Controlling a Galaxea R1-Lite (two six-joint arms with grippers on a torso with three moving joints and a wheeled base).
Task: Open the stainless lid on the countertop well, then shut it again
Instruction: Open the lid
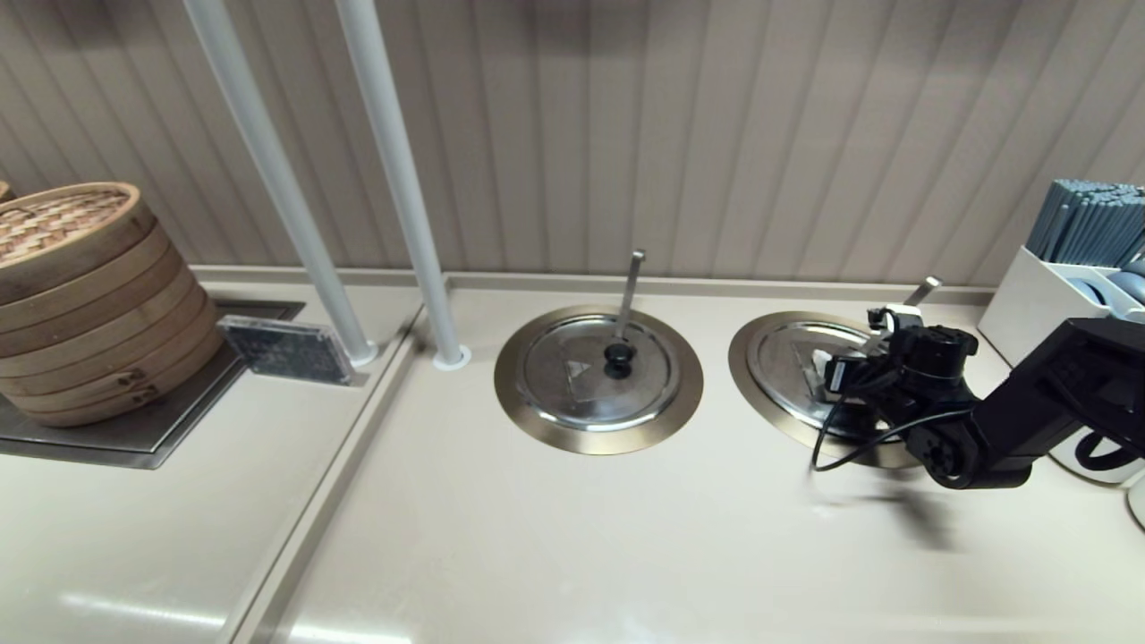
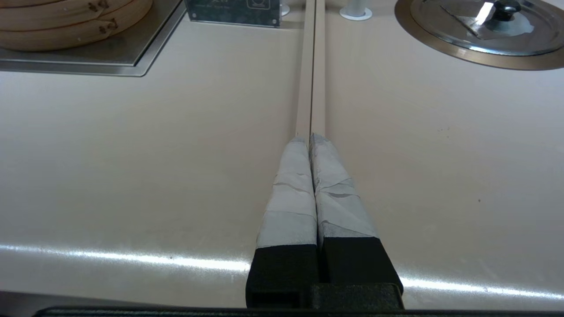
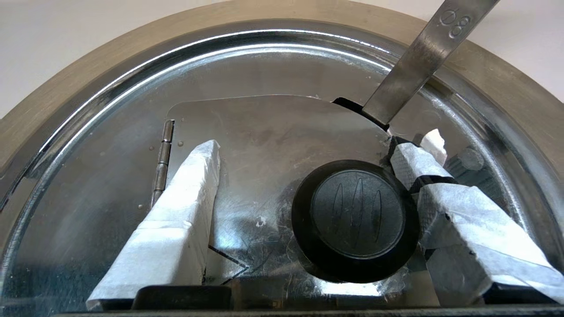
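Observation:
The stainless lid (image 1: pixel 785 356) lies flat on the countertop well, whose bronze flange (image 1: pixel 744 365) rings it; the well's inside is hidden. Its flat ladle handle (image 1: pixel 921 291) slants off to the right. My right gripper (image 1: pixel 836 371) hovers just over the lid, open. In the right wrist view the black knob (image 3: pixel 357 220) sits between the taped fingers (image 3: pixel 185 207) of the right gripper (image 3: pixel 308 149): one finger touches the knob's side, the other stands well off. The lid (image 3: pixel 264 123), flange (image 3: pixel 88 83) and ladle handle (image 3: pixel 423 57) show there too. My left gripper (image 2: pixel 310 138) is shut and parked low over the counter.
The twin lid (image 1: pixel 581 376) with its near-upright ladle handle lies left of the task well. Two white poles (image 1: pixel 394 179) rise to the left of it. A bamboo steamer stack (image 1: pixel 80 295) stands far left beside a dark card (image 1: pixel 286 349). A white utensil holder (image 1: pixel 1073 259) stands at the right.

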